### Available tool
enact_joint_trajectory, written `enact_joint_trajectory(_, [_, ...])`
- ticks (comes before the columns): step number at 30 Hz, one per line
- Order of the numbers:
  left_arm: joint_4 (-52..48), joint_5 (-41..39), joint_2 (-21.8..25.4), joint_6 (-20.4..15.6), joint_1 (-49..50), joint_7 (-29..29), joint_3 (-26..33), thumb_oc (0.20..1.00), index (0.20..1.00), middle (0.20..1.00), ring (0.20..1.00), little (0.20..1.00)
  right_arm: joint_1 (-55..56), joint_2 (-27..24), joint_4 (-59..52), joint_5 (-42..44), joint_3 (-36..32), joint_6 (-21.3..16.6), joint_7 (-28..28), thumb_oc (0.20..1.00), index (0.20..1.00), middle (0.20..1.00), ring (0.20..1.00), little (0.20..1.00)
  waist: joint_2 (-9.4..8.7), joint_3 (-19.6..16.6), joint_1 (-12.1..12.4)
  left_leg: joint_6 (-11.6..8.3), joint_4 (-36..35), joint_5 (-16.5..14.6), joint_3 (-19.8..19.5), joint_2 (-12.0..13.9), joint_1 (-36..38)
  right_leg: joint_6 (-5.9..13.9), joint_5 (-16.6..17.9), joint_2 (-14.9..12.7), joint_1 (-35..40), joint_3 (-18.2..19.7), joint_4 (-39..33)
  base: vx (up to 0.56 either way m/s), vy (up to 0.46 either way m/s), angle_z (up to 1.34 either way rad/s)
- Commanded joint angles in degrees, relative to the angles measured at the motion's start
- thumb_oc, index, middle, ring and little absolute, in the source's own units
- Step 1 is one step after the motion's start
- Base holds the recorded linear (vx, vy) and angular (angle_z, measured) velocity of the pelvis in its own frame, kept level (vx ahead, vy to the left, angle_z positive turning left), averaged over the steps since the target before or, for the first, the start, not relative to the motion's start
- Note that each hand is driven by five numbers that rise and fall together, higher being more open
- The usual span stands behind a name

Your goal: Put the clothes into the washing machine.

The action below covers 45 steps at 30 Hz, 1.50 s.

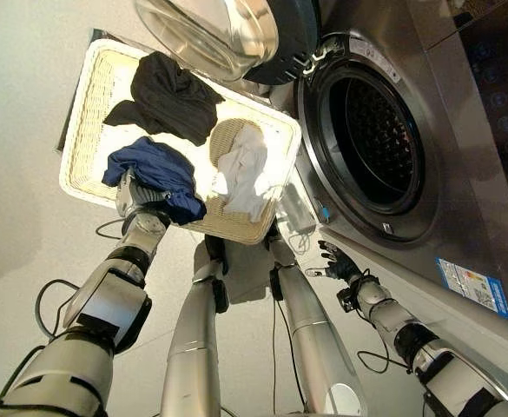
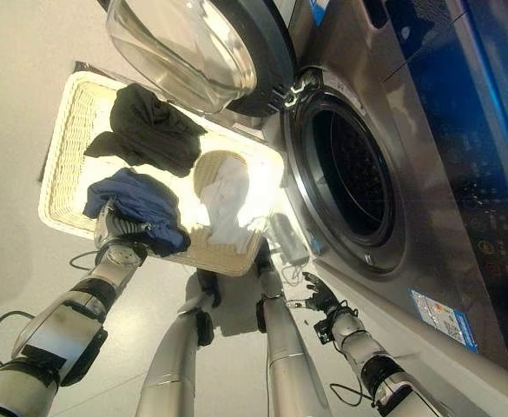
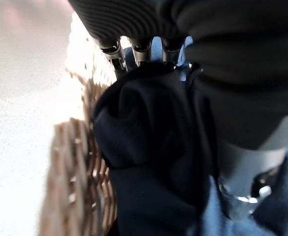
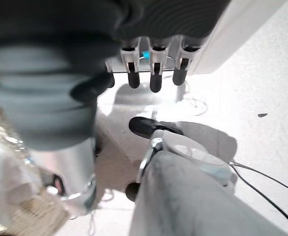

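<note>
From the left eye view, the washer [image 1: 427, 130] stands with its door [image 1: 236, 35] swung wide and its drum [image 1: 379, 139] dark; a blue-and-yellow label [image 1: 471, 285] sits low on its front, its print too small to make out. Beside it the basket [image 1: 89, 113] holds a black garment [image 1: 171, 100], a white garment [image 1: 243, 169] and a blue garment [image 1: 154, 174]. The left hand [image 1: 130, 195] is at the blue garment by the basket's near rim. The right hand [image 1: 336, 261] hangs below the washer, fingers loose and spread, holding nothing. In the left wrist view, dark blue cloth covers the fingertips, so its grasp cannot be told. In the right wrist view, straight fingers [image 4: 155, 78] point at the floor.
</note>
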Motion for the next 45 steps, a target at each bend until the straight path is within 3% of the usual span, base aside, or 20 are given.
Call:
enact_joint_trajectory(1, [2.30, -1.33, 2.48, 3.33, 0.94, -2.62, 0.53, 1.000, 1.000, 1.000, 1.000, 1.000, 2.06, -0.65, -3.79, 3.16, 1.76, -1.39, -0.98, 1.000, 1.000, 1.000, 1.000, 1.000, -1.68, -1.22, -0.42, -2.10, 4.75, -2.16, -4.66, -3.23, -2.07, 1.15, -0.76, 1.98, -0.09, -2.09, 0.51, 0.00, 0.000, 0.00])
enact_joint_trajectory(4, [2.90, -0.84, 2.84, 5.47, -0.05, -4.04, -0.01, 1.000, 1.000, 1.000, 1.000, 1.000, 2.18, -0.79, -4.68, 3.77, 1.83, -1.29, -0.79, 1.000, 1.000, 1.000, 1.000, 1.000, -2.10, -1.22, -0.73, -2.15, 6.00, -2.63, -4.88, -3.16, -4.09, 1.23, -0.55, 2.05, -1.92, -2.17, 1.30, 0.01, -0.007, -0.01])
enact_joint_trajectory(5, [3.43, 0.49, 3.15, 8.14, -1.23, -6.68, -0.95, 1.000, 1.000, 1.000, 1.000, 1.000, 2.12, -0.96, -5.66, 3.87, 1.95, -1.05, -0.25, 1.000, 1.000, 1.000, 1.000, 1.000, -2.51, -1.22, -1.06, -2.11, 7.20, -3.10, -5.12, -3.23, -6.36, 1.27, -0.39, 2.18, -3.91, -2.34, 2.06, 0.04, -0.034, -0.05])
enact_joint_trajectory(6, [3.83, 2.52, 3.50, 9.13, -2.31, -8.85, -2.16, 0.573, 0.573, 0.573, 0.573, 0.573, 1.80, -1.06, -6.01, 4.09, 2.36, -1.31, 0.10, 1.000, 1.000, 1.000, 1.000, 1.000, -2.73, -1.22, -1.28, -2.12, 7.96, -3.25, -5.31, -3.23, -8.33, 1.20, -0.24, 2.35, -5.76, -2.43, 2.71, 0.03, -0.028, -0.05])
enact_joint_trajectory(7, [3.85, 2.65, 3.54, 9.06, -2.42, -9.11, -2.38, 0.507, 0.507, 0.507, 0.507, 0.507, 1.75, -1.07, -6.07, 4.15, 2.41, -1.34, 0.13, 1.000, 1.000, 1.000, 1.000, 1.000, -2.73, -1.22, -1.31, -2.13, 8.10, -3.27, -5.35, -3.24, -8.64, 1.20, -0.21, 2.38, -6.05, -2.44, 2.82, 0.02, -0.013, -0.12])
enact_joint_trajectory(8, [3.85, 3.10, 3.62, 8.87, -3.03, -11.07, -3.65, 0.200, 0.200, 0.200, 0.200, 0.200, 1.53, -1.27, -6.33, 4.69, 2.69, -1.72, 0.33, 1.000, 1.000, 1.000, 1.000, 1.000, -2.80, -1.22, -1.46, -2.22, 8.83, -3.44, -5.50, -3.28, -9.96, 1.21, -0.17, 2.51, -7.27, -2.43, 3.48, 0.01, 0.003, -0.16])
enact_joint_trajectory(14, [2.90, -2.58, 2.84, 7.04, -4.59, -11.63, -5.74, 0.200, 0.200, 0.200, 0.200, 0.200, 0.66, -2.08, -8.91, 6.28, 3.21, -2.90, 0.82, 1.000, 1.000, 1.000, 1.000, 1.000, -3.19, -1.22, -1.82, -2.60, 9.61, -3.66, -6.32, -3.83, -12.19, 1.46, -0.09, 2.96, -9.34, -2.25, 4.22, 0.00, -0.008, -0.10])
enact_joint_trajectory(16, [2.19, -7.87, 2.33, 4.67, -4.53, -11.60, -4.67, 0.200, 0.200, 0.200, 0.200, 0.200, 0.51, -1.88, -9.71, 6.49, 3.26, -3.81, 0.97, 1.000, 1.000, 1.000, 1.000, 1.000, -3.41, -1.22, -1.70, -2.81, 9.00, -3.40, -6.57, -3.82, -11.97, 1.59, -0.11, 3.02, -9.02, -2.37, 3.79, -0.02, -0.050, 0.34])
enact_joint_trajectory(19, [0.68, -20.11, 1.32, -1.15, -3.49, -12.19, -0.20, 0.200, 0.200, 0.200, 0.200, 0.200, 0.50, -0.92, -11.33, 6.44, 3.30, -4.68, -0.20, 1.000, 1.000, 1.000, 1.000, 1.000, -3.74, -1.22, -1.24, -3.38, 7.21, -2.98, -6.70, -3.38, -9.98, 1.78, -0.40, 2.80, -7.06, -3.00, 2.43, -0.04, -0.063, -0.19])
enact_joint_trajectory(23, [-2.77, -28.10, 0.48, -6.85, -0.41, -10.90, 4.82, 0.200, 0.200, 0.200, 0.200, 0.200, 1.54, -0.22, -13.77, 5.82, 2.73, -4.85, -1.30, 1.000, 1.000, 1.000, 1.000, 1.000, -3.86, -1.22, -0.54, -3.91, 5.33, -2.43, -6.72, -2.95, -6.41, 2.01, -0.71, 2.78, -3.68, -3.40, 1.28, -0.03, -0.062, -0.02])
enact_joint_trajectory(24, [-2.77, -28.10, 0.48, -6.85, -0.41, -10.90, 4.82, 0.200, 0.200, 0.200, 0.200, 0.200, 1.54, -0.22, -13.77, 5.82, 2.73, -4.85, -1.30, 1.000, 1.000, 1.000, 1.000, 1.000, -3.86, -1.22, -0.54, -3.91, 5.33, -2.43, -6.72, -2.95, -6.41, 2.01, -0.71, 2.78, -3.68, -3.40, 1.28, -0.02, -0.041, 0.10])
enact_joint_trajectory(29, [-16.47, -32.42, -0.99, -17.16, 10.29, -5.67, 10.22, 0.200, 0.200, 0.200, 0.200, 0.200, 6.35, -1.96, -21.23, 3.97, 1.15, -3.72, -2.51, 1.000, 1.000, 1.000, 1.000, 1.000, -2.11, -1.22, 1.26, -4.28, -0.29, 0.32, -6.91, -3.18, 1.19, 1.89, -1.32, 2.80, 2.61, -3.64, -1.21, -0.04, -0.039, 0.11])
enact_joint_trajectory(32, [-22.00, -33.10, -1.86, -19.41, 14.19, -4.09, 11.19, 0.200, 0.200, 0.200, 0.200, 0.200, 7.72, -2.53, -22.71, 3.04, 0.36, -3.06, -2.68, 1.000, 1.000, 1.000, 1.000, 1.000, -1.23, -1.22, 1.94, -4.38, -2.13, 1.05, -7.21, -3.44, 3.35, 1.72, -1.58, 2.60, 4.38, -3.74, -2.04, -0.03, -0.010, 0.05])
enact_joint_trajectory(33, [-27.01, -34.58, -2.73, -23.34, 17.70, -4.34, 12.49, 0.200, 0.200, 0.200, 0.200, 0.200, 8.98, -2.78, -23.77, 2.32, -0.33, -2.54, -2.84, 1.000, 1.000, 1.000, 1.000, 1.000, -0.44, -1.22, 2.66, -4.47, -4.04, 1.74, -7.51, -3.57, 5.42, 1.52, -1.97, 2.42, 6.19, -3.86, -2.82, -0.04, -0.014, -0.01])
enact_joint_trajectory(38, [-39.55, -39.32, -5.40, -34.89, 26.91, -12.78, 15.13, 0.200, 0.200, 0.200, 0.200, 0.200, 12.38, -3.06, -24.85, -0.27, -2.81, -2.25, -2.12, 1.000, 1.000, 1.000, 1.000, 1.000, 1.42, -1.22, 4.71, -4.60, -8.07, 3.13, -7.90, -4.02, 10.54, 0.97, -3.28, 1.87, 11.28, -4.80, -4.33, -0.05, -0.014, 0.08])
enact_joint_trajectory(39, [-39.55, -39.32, -5.40, -34.89, 26.91, -12.78, 15.13, 0.200, 0.200, 0.200, 0.200, 0.200, 12.38, -3.06, -24.85, -0.27, -2.81, -2.25, -2.12, 1.000, 1.000, 1.000, 1.000, 1.000, 1.42, -1.22, 4.71, -4.60, -8.07, 3.13, -7.90, -4.02, 10.54, 0.97, -3.28, 1.87, 11.28, -4.80, -4.33, -0.07, -0.025, 0.16])
enact_joint_trajectory(40, [-44.50, -40.25, -6.85, -37.21, 30.47, -17.91, 16.16, 0.200, 0.200, 0.200, 0.200, 0.200, 13.72, -3.11, -25.18, -1.51, -4.27, -2.25, -1.24, 1.000, 1.000, 1.000, 1.000, 1.000, 2.13, -1.22, 5.81, -4.63, -9.75, 3.74, -8.22, -4.27, 13.13, 0.69, -3.98, 1.45, 14.14, -5.72, -4.90, -0.05, -0.019, 0.24])
enact_joint_trajectory(42, [-46.69, -40.56, -7.30, -37.73, 31.48, -19.91, 16.57, 0.200, 0.200, 0.200, 0.200, 0.200, 14.20, -3.15, -25.41, -1.85, -4.80, -2.39, -0.78, 1.000, 1.000, 1.000, 1.000, 1.000, 2.47, -1.22, 6.26, -4.60, -10.38, 4.02, -8.45, -4.26, 14.29, 0.53, -4.40, 1.25, 15.43, -6.13, -4.94, -0.06, -0.020, 0.30])
enact_joint_trajectory(44, [-50.89, -42.58, -8.65, -38.44, 33.46, -26.65, 17.42, 0.200, 0.200, 0.200, 0.200, 0.200, 14.53, -3.41, -25.77, -2.13, -6.44, -2.91, 0.87, 1.000, 1.000, 1.000, 1.000, 1.000, 3.43, -1.22, 7.32, -4.63, -12.13, 4.79, -8.83, -4.05, 17.55, 0.25, -5.48, 0.72, 19.13, -7.10, -5.08, -0.06, -0.025, 0.22])
enact_joint_trajectory(45, [-51.56, -42.78, -8.78, -38.34, 33.79, -27.43, 17.48, 0.200, 0.200, 0.200, 0.200, 0.200, 14.58, -3.41, -25.94, -2.05, -6.67, -2.88, 1.05, 1.000, 1.000, 1.000, 1.000, 1.000, 3.59, -1.22, 7.46, -4.64, -12.49, 4.94, -8.87, -3.99, 18.13, 0.25, -5.65, 0.63, 19.78, -7.24, -5.12, -0.06, -0.042, 0.20])
